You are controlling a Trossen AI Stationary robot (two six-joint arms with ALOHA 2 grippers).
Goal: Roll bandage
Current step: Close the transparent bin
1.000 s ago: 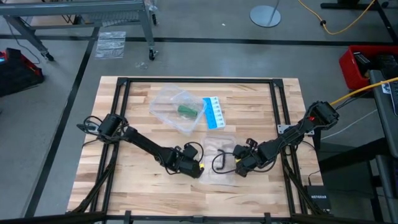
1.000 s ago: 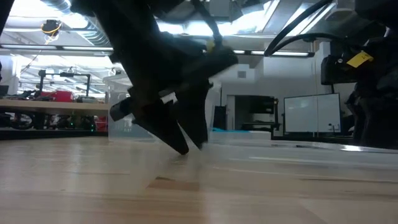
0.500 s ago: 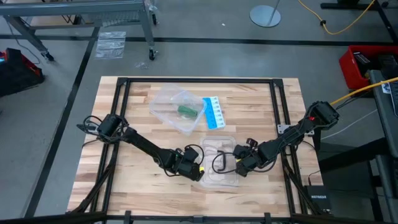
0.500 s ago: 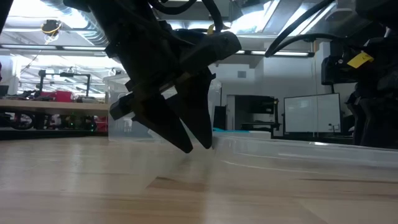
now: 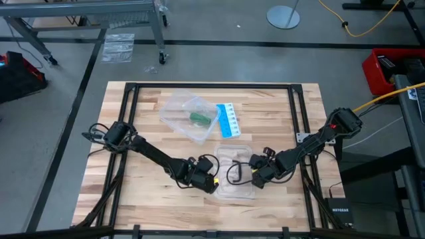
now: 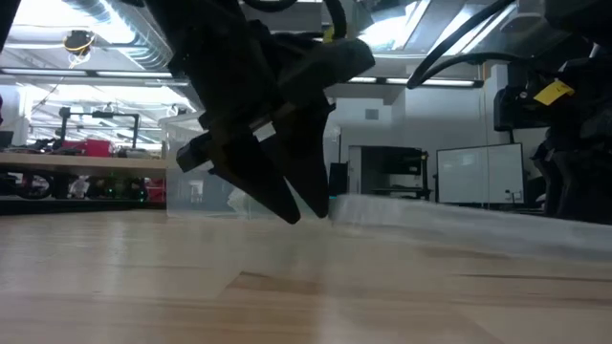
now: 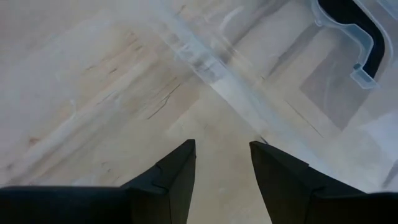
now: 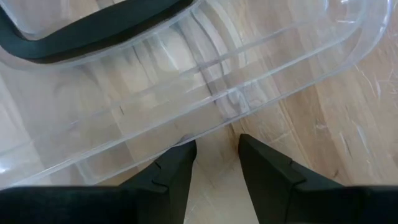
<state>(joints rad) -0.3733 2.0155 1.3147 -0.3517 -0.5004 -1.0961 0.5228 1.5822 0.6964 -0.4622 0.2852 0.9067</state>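
Left claw [image 5: 214, 182] low over the wooden desk [image 5: 133, 133], fingers [image 7: 177, 171] parted with bare wood between them, holding nothing, tips just beside the near-left edge of a clear plastic tray [image 5: 237, 174]. Right claw [image 5: 253, 174] at the tray's opposite side, fingers [image 8: 264, 165] likewise apart and empty, tips right at the tray's transparent rim [image 8: 249, 99]. Inside the tray, a black curved strip [image 5: 232, 174], seen through the clear wall from the right wrist as a dark band [image 8: 87, 28]. From table height, left claw [image 6: 301, 205] as a dark wedge pointing down beside the tray's pale edge [image 6: 459, 218]. Farther toward the back of the desk, well apart from both claws: the bandage [image 5: 198, 118], a small dark green roll lying within a clear plastic box [image 5: 182, 113], with a blue-and-white card [image 5: 228, 120] just beside it on the right.
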